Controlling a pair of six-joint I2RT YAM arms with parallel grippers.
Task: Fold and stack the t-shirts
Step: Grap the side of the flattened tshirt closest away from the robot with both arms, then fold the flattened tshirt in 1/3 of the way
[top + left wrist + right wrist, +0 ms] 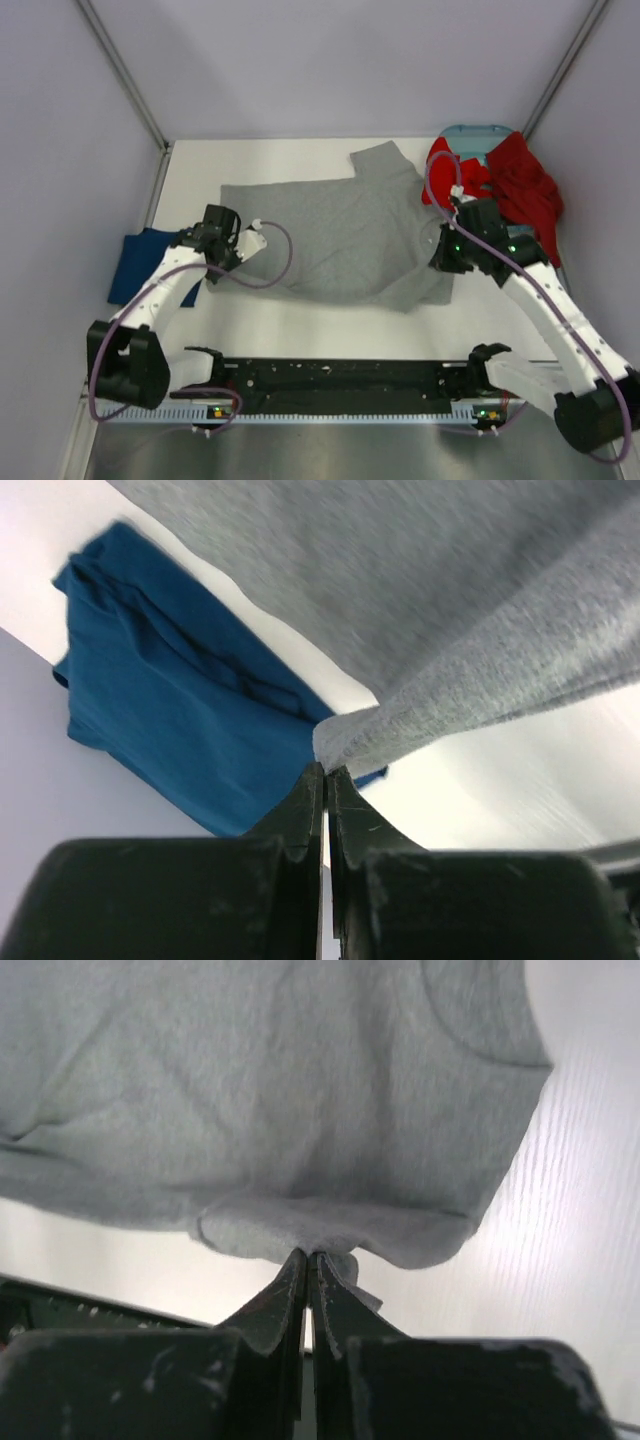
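The grey shirt [340,230] lies spread mid-table [300,320]. It looks soft, light and limp and will likely sag between holds, so hems and corners are the places to pinch. The left gripper [325,778] is clamped on its 8 o'clock edge and the right gripper [307,1260] on its 4 o'clock edge, both arms reaching forward with wrists raised. A blue shirt [135,262] sits at 9 o'clock, red shirts [525,185] at 2.

Matt heathered grey knit t-shirt [340,235], smooth white table [330,325], scuffed black fingers [268,1310]
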